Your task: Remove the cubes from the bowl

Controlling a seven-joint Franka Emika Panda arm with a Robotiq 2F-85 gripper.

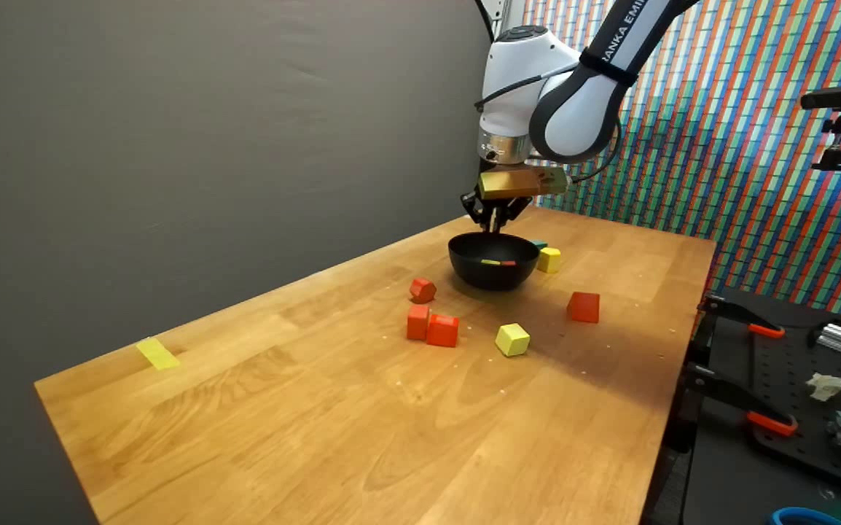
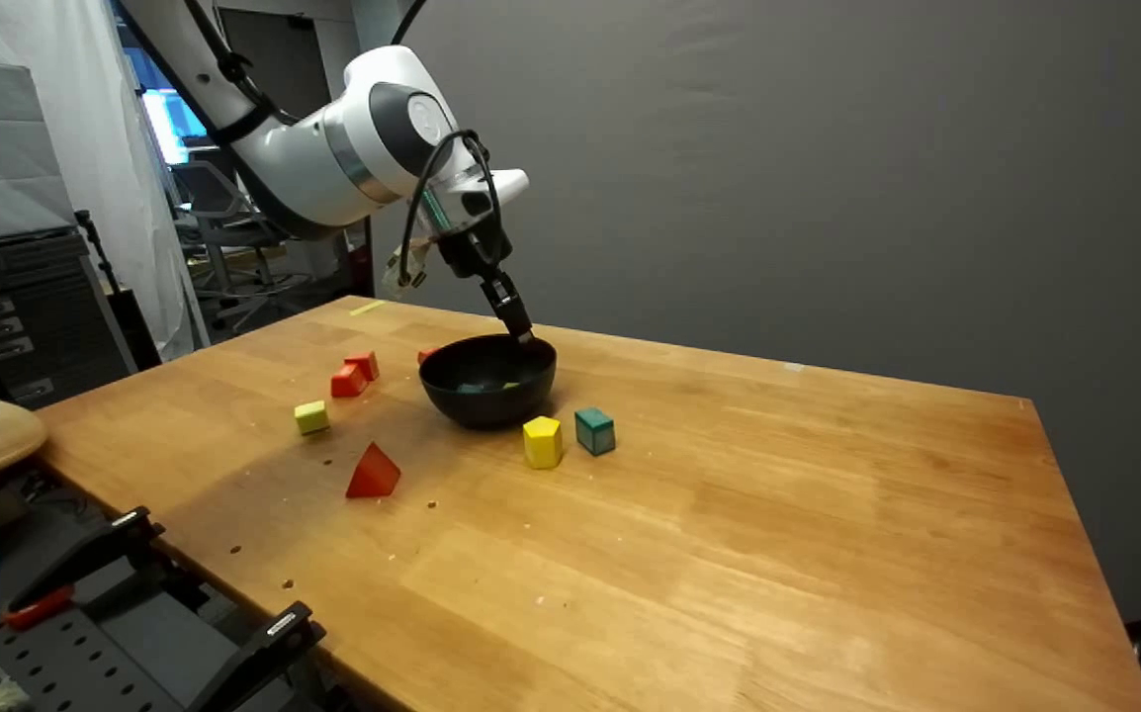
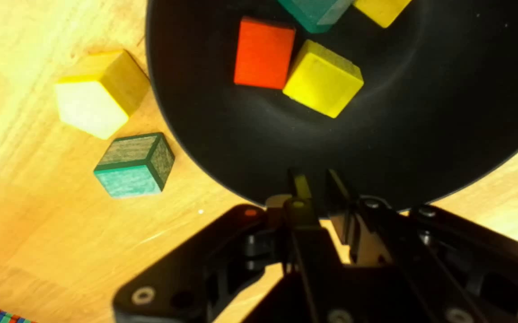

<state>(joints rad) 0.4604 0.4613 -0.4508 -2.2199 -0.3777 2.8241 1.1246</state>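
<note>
Wrist view: orange-red cube (image 3: 264,54) and yellow cube (image 3: 324,80) sit just beside each other inside round black bowl (image 3: 236,139), dark-green block (image 3: 316,12) and second yellow block (image 3: 382,9) near them (both partly out of view). My gripper (image 3: 316,181) at bowl's rim, apart from cubes, fingers slim gap apart, bowl and wooden tabletop (image 3: 61,246) showing between; contact with rim unclear. Just outside bowl: yellow pentagonal block (image 3: 95,101), teal block (image 3: 131,168). Both exterior views: three red blocks (image 1: 442,330), pale yellow-green cube (image 1: 513,340), red triangular block (image 2: 373,473) on tabletop.

Robotics lab, this was: a Franka arm (image 1: 584,120) loomed over the tabletop (image 1: 318,423), a perforated board (image 2: 76,653) lay alongside, drawers (image 2: 37,267) stood beyond!
</note>
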